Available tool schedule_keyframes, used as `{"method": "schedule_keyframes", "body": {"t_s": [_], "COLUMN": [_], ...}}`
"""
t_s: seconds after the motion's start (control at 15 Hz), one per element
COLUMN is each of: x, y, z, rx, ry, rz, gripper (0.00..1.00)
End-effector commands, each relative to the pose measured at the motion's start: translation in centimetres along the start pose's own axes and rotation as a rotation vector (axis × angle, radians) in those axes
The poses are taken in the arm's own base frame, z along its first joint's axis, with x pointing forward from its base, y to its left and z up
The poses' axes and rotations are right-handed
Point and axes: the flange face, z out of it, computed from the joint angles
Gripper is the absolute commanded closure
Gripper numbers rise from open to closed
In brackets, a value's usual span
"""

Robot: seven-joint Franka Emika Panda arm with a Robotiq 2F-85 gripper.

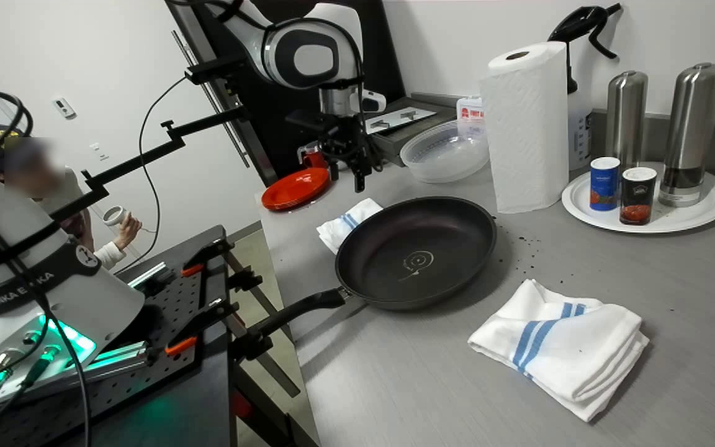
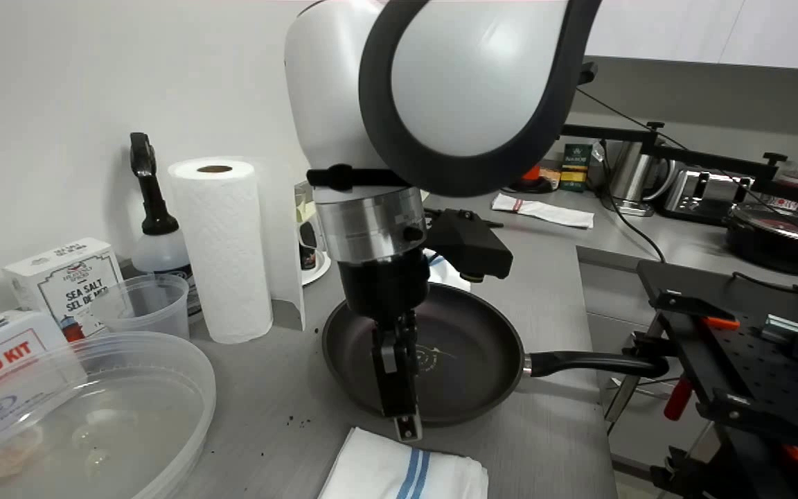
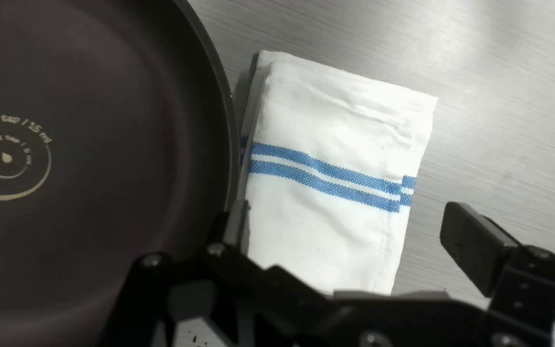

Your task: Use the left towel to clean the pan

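Left towel (image 3: 330, 164) folded, white, two blue stripes, flat on the grey counter (image 1: 407, 385) just beside the pan (image 1: 419, 261); can't tell if it touches the rim; gripper (image 3: 347, 217) hangs above it, jaws spread wide, one finger to the pan side, one to the far side, towel visible between them in the wrist view; pan sits face up, light print on the dark inside, long handle (image 2: 593, 362) reaching past the counter edge in both exterior views; dark crumbs (image 1: 522, 238) near the rim; second striped towel (image 1: 559, 347), also folded, on the opposite side of the pan; paper towel roll (image 1: 525, 130) stands near the pan; white plate (image 1: 674, 218) carries two steel mills (image 1: 692, 130) and two small shakers (image 1: 604, 184).
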Motion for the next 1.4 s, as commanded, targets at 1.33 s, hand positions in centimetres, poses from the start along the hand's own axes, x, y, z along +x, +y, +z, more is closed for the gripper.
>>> {"method": "schedule_keyframes", "body": {"t_s": [1.33], "x": [0.4], "y": [-5.2], "z": [8.5], "rx": [-0.187], "ry": [0.114], "rz": [-0.283], "gripper": [0.00]}}
